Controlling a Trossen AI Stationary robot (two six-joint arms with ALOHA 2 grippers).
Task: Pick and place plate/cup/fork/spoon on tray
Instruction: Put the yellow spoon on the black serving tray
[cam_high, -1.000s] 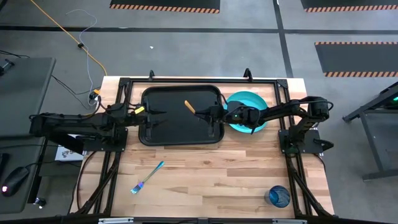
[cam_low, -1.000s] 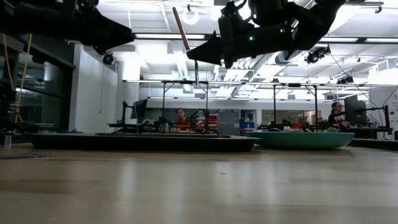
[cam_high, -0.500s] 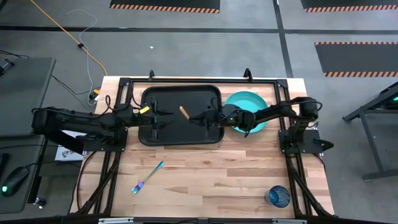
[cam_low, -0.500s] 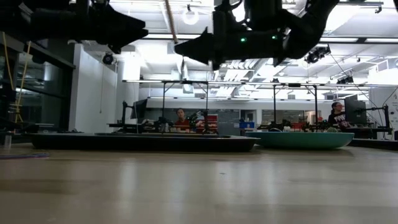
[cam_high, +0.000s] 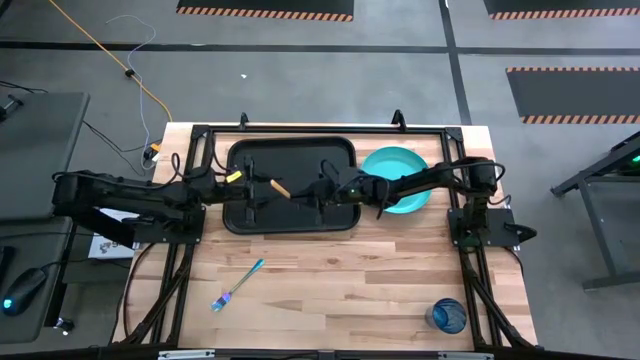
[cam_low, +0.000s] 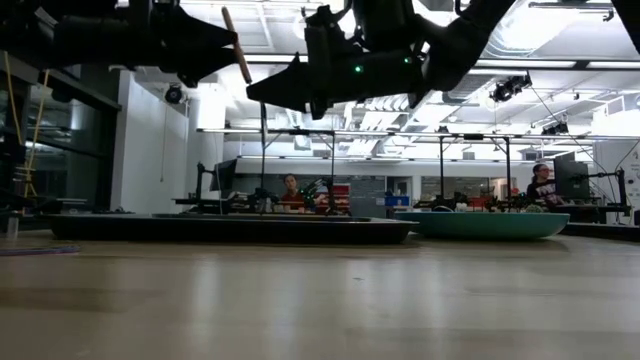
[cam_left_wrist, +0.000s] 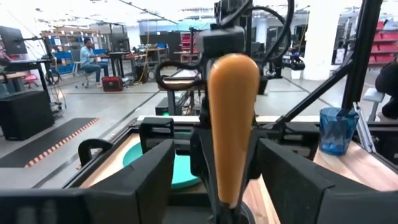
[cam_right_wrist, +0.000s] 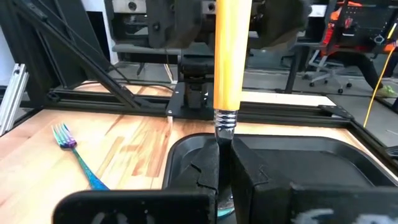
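One spoon (cam_high: 281, 187), orange handle, held in the air above the tray (cam_high: 250, 215), tilted, handle end pointing toward 10 o'clock in the high view. Gripped at its metal neck by the right gripper (cam_high: 312, 189), fingers clamped shut on it, seen close in the right wrist view with the spoon (cam_right_wrist: 231, 56) standing up from between the dark fingers. Bowl partly visible below the grip. Handle tip reaching between the left gripper (cam_high: 254, 187) fingers, spread wide on either side of it in the left wrist view (cam_left_wrist: 232, 130), not closed on it; whether touching, cannot tell. Both grippers over the tray's middle, facing each other, left coming in from 9 o'clock, right from 3 o'clock.

One tray, black, rectangular, at the 12 o'clock half of the table (cam_high: 340, 280); nothing seen lying in it. In the low view a long dark shape on the wood (cam_low: 230, 228), both arms overhead.

One plate (cam_high: 405, 165), turquoise, just beside the tray's 3 o'clock edge, partly under the right arm, resting on the table, not on the tray. Low view: plate (cam_low: 490, 224) next to the tray's end.

One fork (cam_high: 237, 286), teal handle, purple head, flat on the wood at 7 o'clock from the tray, well apart from it, head toward the table's 6 o'clock edge.

One cup (cam_high: 448, 317), dark blue, upright near the table's 5 o'clock corner, well apart from everything else.
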